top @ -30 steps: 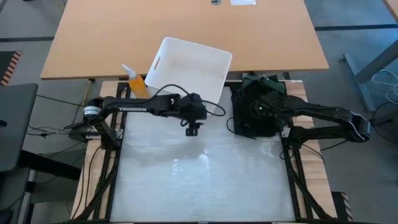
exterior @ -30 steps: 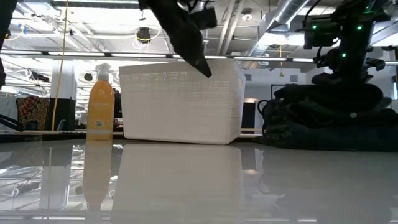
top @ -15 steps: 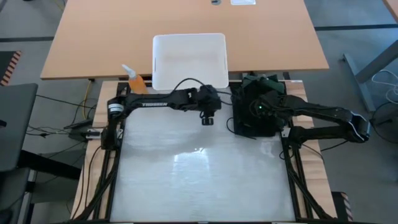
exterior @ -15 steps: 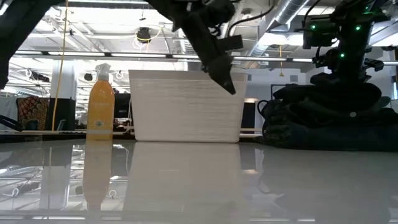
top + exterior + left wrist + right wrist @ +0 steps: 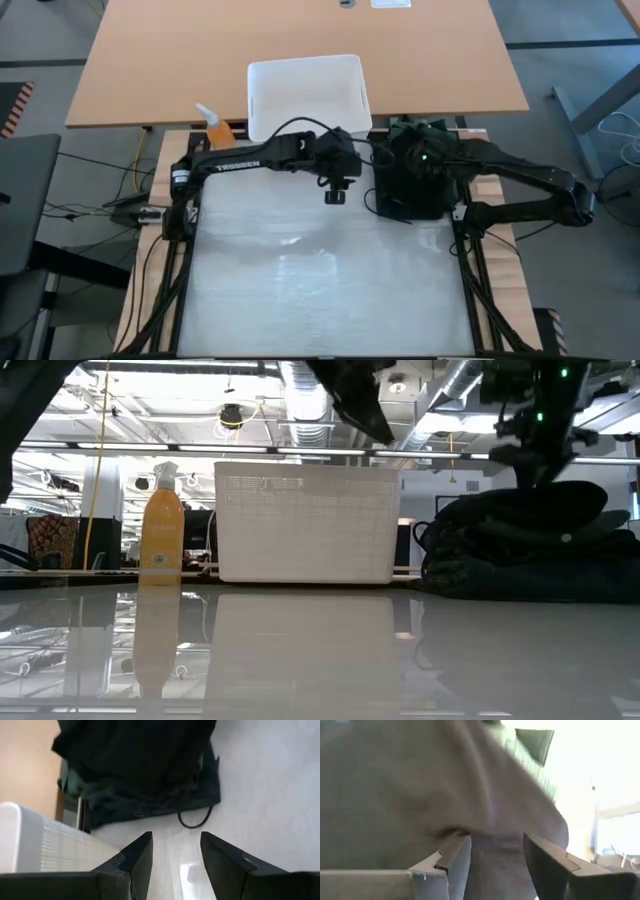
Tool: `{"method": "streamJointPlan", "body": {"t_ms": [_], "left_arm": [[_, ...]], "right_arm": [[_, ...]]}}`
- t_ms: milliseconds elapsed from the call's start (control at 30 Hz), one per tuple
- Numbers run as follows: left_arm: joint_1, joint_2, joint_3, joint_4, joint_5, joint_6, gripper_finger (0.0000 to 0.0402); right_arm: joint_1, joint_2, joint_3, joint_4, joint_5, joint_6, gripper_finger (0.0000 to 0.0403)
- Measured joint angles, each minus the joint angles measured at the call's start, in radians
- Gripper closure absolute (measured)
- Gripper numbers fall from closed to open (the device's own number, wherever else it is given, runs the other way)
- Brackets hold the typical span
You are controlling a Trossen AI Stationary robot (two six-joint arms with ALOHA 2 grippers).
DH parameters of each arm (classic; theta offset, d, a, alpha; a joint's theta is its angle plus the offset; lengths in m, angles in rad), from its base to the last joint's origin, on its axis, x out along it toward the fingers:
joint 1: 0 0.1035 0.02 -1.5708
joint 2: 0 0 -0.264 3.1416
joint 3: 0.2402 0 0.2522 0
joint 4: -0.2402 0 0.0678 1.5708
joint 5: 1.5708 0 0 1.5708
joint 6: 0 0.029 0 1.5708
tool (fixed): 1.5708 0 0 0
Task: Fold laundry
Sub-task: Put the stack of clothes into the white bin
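White tabletop [image 5: 320, 290] fills the near part of the high view, and no garment is spread on it; as far as the pictures show, no folding has begun there.

Farther back, the left gripper [image 5: 334, 196] hangs above the work surface, between the bin and the clothes, and holds nothing. In its wrist view its jaws stand apart with bare tabletop between them, pointing toward the heap and a loose dark cord loop [image 5: 194, 820] at the heap's edge.

Just beside it, at the far right of the work surface, lies the laundry [image 5: 412, 185]: one bunched dark pile, with dark green cloth showing at its back edge. In the low view it sits as a rounded mound [image 5: 530, 550], not flat layers, so I judge that no piece in it is neatly folded. The right gripper [image 5: 425, 160] is over the top of the pile. Its wrist view is filled by cloth close up, its jaws apart; whether any fabric is caught between them I cannot tell.

Beyond stand the white bin [image 5: 305, 95], with nothing visible inside, and the orange spray bottle [image 5: 218, 130] to its left.

By my reading the task is at its start: a garment has yet to be pulled free, laid out and folded, and the rest of the pile remains after it.
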Motion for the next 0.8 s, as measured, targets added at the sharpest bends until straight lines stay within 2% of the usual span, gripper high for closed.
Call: {"method": "streamJointPlan", "body": {"t_ms": [133,300,433,533,600,800], "left_arm": [[-0.015,-0.029,0.002,-0.038,0.028,-0.026,0.0245],[-0.047,-0.035,0.003,-0.205,0.026,-0.107,0.0245],[-0.102,-0.039,-0.043,-0.248,-0.046,-0.160,0.0245],[-0.143,-0.071,-0.122,-0.292,-0.126,-0.200,0.0245],[-0.160,-0.109,-0.201,-0.269,-0.158,-0.228,0.0245],[-0.187,-0.274,-0.540,-0.076,-0.164,-0.353,0.0245]], "right_arm": [[0.000,-0.007,0.088,-0.011,0.005,-0.044,0.0195],[0.000,-0.014,0.163,-0.001,0.041,-0.081,0.0195],[0.000,-0.013,0.193,0.003,0.042,-0.119,0.0195],[-0.001,-0.013,0.198,0.044,0.071,-0.119,0.0195],[-0.024,-0.002,0.186,0.133,0.089,-0.142,0.0195],[-0.248,0.117,0.153,0.439,-0.037,-0.315,0.0195]]}}
